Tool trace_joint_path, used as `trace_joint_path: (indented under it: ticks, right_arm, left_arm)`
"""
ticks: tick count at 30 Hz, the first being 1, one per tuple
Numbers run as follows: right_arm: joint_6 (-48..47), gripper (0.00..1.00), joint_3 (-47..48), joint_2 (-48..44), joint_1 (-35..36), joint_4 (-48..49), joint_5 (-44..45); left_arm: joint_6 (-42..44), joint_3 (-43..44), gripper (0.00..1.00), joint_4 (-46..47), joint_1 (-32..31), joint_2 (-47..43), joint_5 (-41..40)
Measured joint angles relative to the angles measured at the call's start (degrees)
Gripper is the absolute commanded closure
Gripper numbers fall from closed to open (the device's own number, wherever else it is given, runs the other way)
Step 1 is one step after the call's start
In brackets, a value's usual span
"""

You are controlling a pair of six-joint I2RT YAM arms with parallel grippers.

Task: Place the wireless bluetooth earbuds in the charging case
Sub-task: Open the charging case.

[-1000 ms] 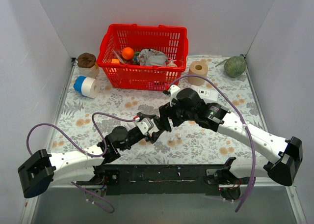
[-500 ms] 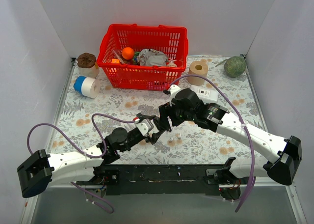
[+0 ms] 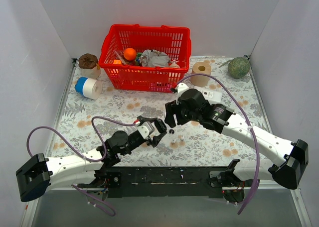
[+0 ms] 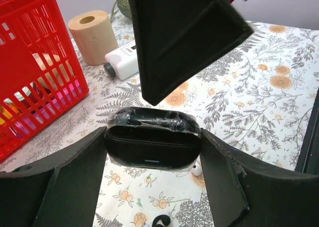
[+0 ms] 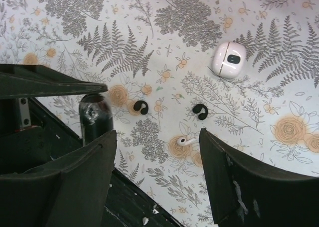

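L pincer (image 3: 157, 131): clamped on black charging case (image 4: 152, 147).
R pincer (image 5: 155, 137): wide, empty, above buds.
Black earbuds (image 5: 140, 107), white buds (image 5: 185, 141): loose on table (image 5: 75, 18).
Progress: prob. none in case yet; all pick-ups left.

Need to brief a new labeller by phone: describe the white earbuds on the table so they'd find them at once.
On the floral tablecloth, find the white oval case. Nearer the table's front edge, framed by the right hand's open fingers, lie four tiny buds. The white earbuds are the only pale ones, with short stems; the two black earbuds are curled hooks.
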Motion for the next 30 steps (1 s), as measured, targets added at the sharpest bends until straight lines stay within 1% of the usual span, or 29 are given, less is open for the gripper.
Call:
trace_joint_path:
  ticks: [4,9,11,15,20,24,30]
  right_arm:
    - [-0.02,0.25,-0.02,-0.13,-0.74,-0.85,1.2]
    - [-0.04,0.14,-1.7,-2.36,-0.74,0.59,-0.22]
    - [-0.02,0.13,-2.21,-3.98,-0.74,1.55,-1.6]
    - [-0.52,0.14,-1.81,-4.61,0.02,3.58,-4.28]
    - [-1.36,0.17,-0.98,-0.92,1.2,3.34,-5.79]
    - [-1.31,0.2,-0.98,1.2,1.25,2.54,-5.95]
    - [-0.85,0.22,-0.98,0.96,1.62,2.29,-4.48]
  left_arm:
    - [-0.04,0.0,1.0,0.48,-0.17,-0.81,0.0]
    - [-0.07,0.0,1.0,0.59,-0.17,-0.92,-0.02]
    - [-0.11,0.0,1.0,0.61,-0.17,-0.92,-0.02]
    - [-0.28,0.0,1.0,0.92,-0.17,-0.79,0.0]
    - [-0.5,0.0,1.0,1.38,-0.17,-0.68,0.0]
    - [-0.55,0.0,1.0,0.74,-0.17,-0.63,0.0]
    - [-0.63,0.0,1.0,0.37,-0.22,-0.61,-0.02]
